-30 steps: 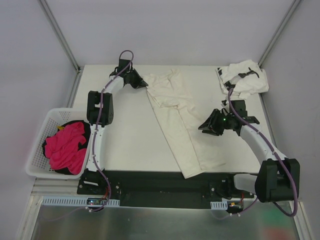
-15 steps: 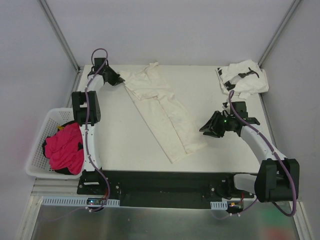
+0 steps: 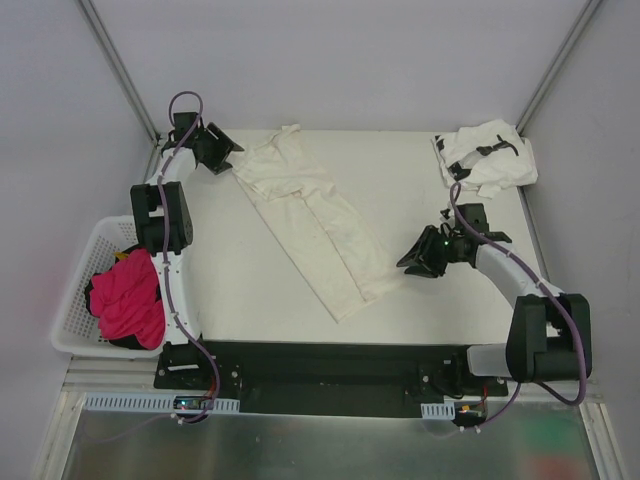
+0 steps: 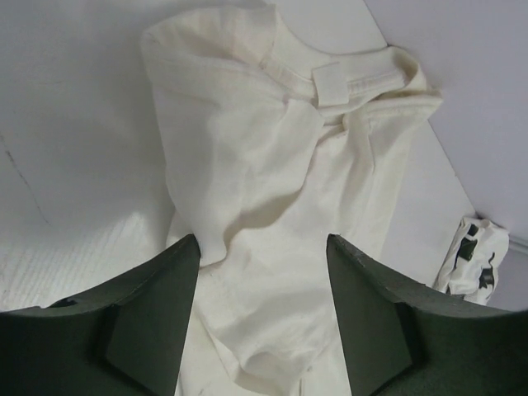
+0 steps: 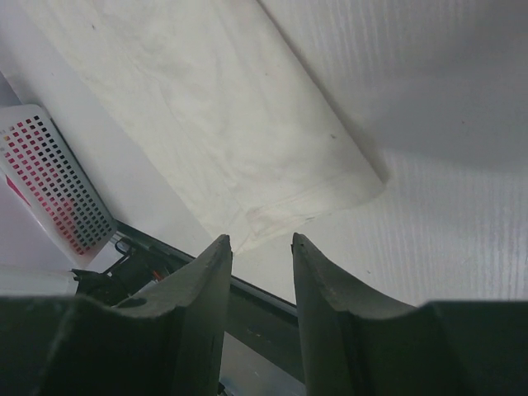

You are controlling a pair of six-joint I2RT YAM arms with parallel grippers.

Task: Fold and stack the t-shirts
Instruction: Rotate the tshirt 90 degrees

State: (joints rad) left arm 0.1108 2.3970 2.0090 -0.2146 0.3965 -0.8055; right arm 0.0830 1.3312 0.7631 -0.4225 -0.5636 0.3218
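The cream-white t-shirt [image 3: 315, 225] lies as a long narrow strip running diagonally from the far left corner towards the front middle. In the left wrist view its collar and neck label [image 4: 330, 82] show bunched. My left gripper [image 3: 230, 155] stands at the collar end; its fingers [image 4: 262, 239] are open above the cloth and hold nothing. My right gripper [image 3: 405, 262] hovers just right of the shirt's lower end, with its jaws [image 5: 261, 239] apart and empty over the hem [image 5: 313, 202]. The white t-shirt with black marks [image 3: 487, 155] sits crumpled at the far right corner.
A white basket [image 3: 75, 300] holding pink cloth [image 3: 130, 295] stands off the table's left edge, also seen as the basket [image 5: 49, 190] in the right wrist view. Metal frame posts rise at both far corners. The table's dark front rail [image 3: 330, 360] lies near the shirt's lower end.
My left gripper dragged the cream shirt's collar end leftwards, pulling the whole shirt left and back from the front edge, then opened and let go. The right arm barely moved.
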